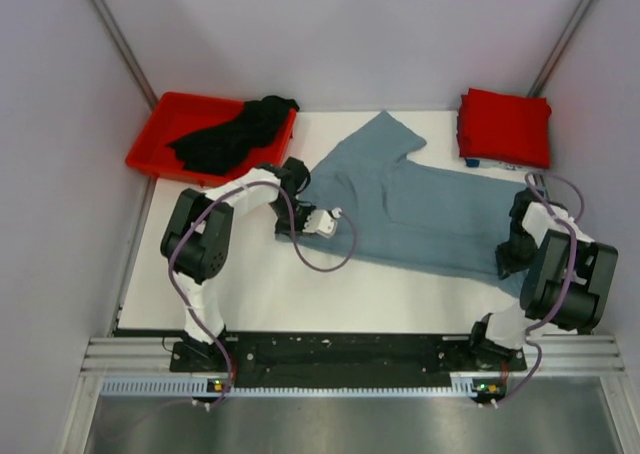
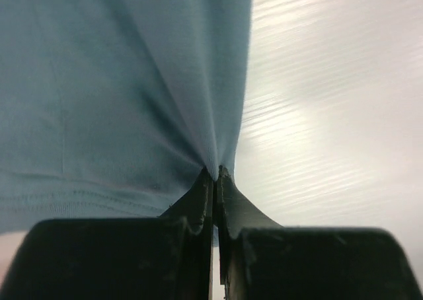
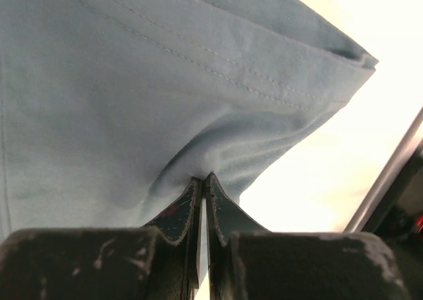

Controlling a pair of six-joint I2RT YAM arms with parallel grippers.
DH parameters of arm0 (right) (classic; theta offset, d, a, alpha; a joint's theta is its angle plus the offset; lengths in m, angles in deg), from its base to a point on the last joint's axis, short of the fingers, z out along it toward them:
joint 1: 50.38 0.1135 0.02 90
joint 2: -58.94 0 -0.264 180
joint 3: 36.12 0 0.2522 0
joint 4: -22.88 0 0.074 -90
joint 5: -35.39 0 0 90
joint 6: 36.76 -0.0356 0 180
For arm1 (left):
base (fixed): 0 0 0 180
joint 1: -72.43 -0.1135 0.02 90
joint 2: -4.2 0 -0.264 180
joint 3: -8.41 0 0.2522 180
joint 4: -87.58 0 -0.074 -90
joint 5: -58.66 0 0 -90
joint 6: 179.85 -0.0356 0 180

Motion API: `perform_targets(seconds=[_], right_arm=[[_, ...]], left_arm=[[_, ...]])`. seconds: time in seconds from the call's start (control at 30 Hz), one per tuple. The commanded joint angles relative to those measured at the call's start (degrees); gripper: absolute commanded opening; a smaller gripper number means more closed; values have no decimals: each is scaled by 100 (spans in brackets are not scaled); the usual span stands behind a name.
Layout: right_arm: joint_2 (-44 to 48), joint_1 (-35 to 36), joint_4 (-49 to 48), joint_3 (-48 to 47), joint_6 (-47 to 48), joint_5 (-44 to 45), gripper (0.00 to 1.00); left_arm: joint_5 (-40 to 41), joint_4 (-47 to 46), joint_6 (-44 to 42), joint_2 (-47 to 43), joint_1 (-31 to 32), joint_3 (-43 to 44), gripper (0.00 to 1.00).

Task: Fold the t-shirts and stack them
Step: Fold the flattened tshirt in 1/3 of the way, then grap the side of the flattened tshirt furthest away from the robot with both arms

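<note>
The grey-blue t-shirt [image 1: 420, 209] lies spread across the middle of the white table, one sleeve pointing to the back. My left gripper [image 1: 303, 189] is shut on its left edge; in the left wrist view the jaws [image 2: 217, 171] pinch the blue cloth [image 2: 119, 82], which puckers at the tips. My right gripper [image 1: 512, 246] is shut on the shirt's right near corner; in the right wrist view the jaws [image 3: 203, 178] pinch the hemmed cloth [image 3: 145, 82]. The red t-shirt [image 1: 505, 126] lies folded at the back right. The black t-shirt [image 1: 235, 132] is crumpled in the bin.
A rigid red plastic bin [image 1: 150, 152] stands at the back left corner, holding the black shirt. Grey walls close in the table on the left, right and back. Bare white table [image 1: 330, 294] lies between the shirt and the arm bases.
</note>
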Motion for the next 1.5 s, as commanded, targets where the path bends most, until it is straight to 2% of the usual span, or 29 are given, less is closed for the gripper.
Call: perform_targets(seconds=[0.0,0.13,0.17,0.23,0.27,0.3,0.33,0.43,0.53,0.6,0.67,0.73,0.8,0.83,0.93,1.03,1.2,1.33,1.47], right_arm=[[-511,-113,-386,-507,1272,1556,0],[-600,-113,-395,-410,1281,1803,0],[-573,-113,-395,-384,1299,1804,0],[-442,-113,-395,-314,1325,1821,0],[-372,-113,-395,-279,1369,1865,0],[-275,-113,-386,-252,1439,1891,0],[-179,-113,-386,-234,1509,1953,1],[182,-113,-403,-243,1798,1989,15],[524,10,-430,-523,2281,1568,28],[805,272,-473,-760,2598,1295,34],[1130,632,-745,-937,3316,464,37],[1586,1010,-1305,-920,4108,-852,40],[1974,1388,-2156,-657,4243,-2092,49],[2037,1564,-2614,-560,4234,-2568,50],[1503,2126,-3092,-752,4199,-3451,50],[599,2838,-3215,-1165,4357,-3487,50],[-624,3148,-3812,-1832,4086,-3804,50],[-1528,3139,-4051,-2798,4103,-3182,52],[-3117,2990,-3314,-4528,3621,-2548,54]], left_arm=[[-270,1030,347,-547,198,-687,0],[-577,1241,769,-847,489,-1224,1],[-700,1381,857,-899,507,-1312,6],[-912,1566,1059,-1014,498,-1409,23],[-991,1663,1191,-1084,498,-1444,40],[-1052,1759,1270,-1145,507,-1436,52],[-1114,1865,1358,-1242,507,-1418,56],[-1132,1901,1762,-1453,446,-1130,58],[-1421,1954,2253,-1340,209,-332,59],[-1693,1665,2780,-1156,42,205,59],[-1861,1008,3482,-919,-20,567,59],[-1949,366,4212,-646,-21,796,58],[-2064,-136,4819,-313,-21,1041,58],[-2055,-347,5118,-120,-29,1182,58],[-1950,-822,5804,364,-47,1621,58],[-2011,-1148,6209,699,-29,1886,58],[-1564,-1658,6606,1042,-56,2167,60],[-1282,-2071,6737,1148,-152,2571,61],[-1124,-2002,6931,1411,-205,2897,61]])
